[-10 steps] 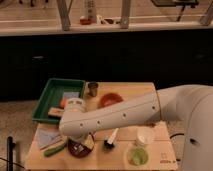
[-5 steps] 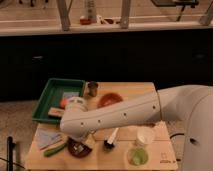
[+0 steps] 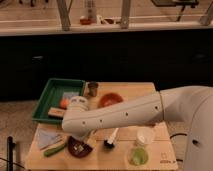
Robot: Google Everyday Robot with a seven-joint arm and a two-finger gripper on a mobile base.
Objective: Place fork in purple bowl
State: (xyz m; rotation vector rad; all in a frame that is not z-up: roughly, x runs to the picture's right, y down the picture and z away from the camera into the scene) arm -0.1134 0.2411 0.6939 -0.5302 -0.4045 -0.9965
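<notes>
The purple bowl [image 3: 79, 148] is dark maroon and sits near the front left of the wooden table [image 3: 160, 131]. My gripper [image 3: 84, 137] hangs from the end of the white arm [image 3: 120, 116], right over the bowl's far rim. A small pale sliver that may be the fork [image 3: 78, 146] shows inside the bowl under the gripper. I cannot tell whether the gripper touches it.
A green tray [image 3: 50, 95] holding small items stands at the back left. A metal cup [image 3: 92, 89] and an orange-red bowl [image 3: 110, 100] are behind the arm. A white-handled black-headed brush [image 3: 111, 140], a white cup [image 3: 144, 136], a green cup [image 3: 138, 156] and a blue cloth [image 3: 48, 137] lie at the front.
</notes>
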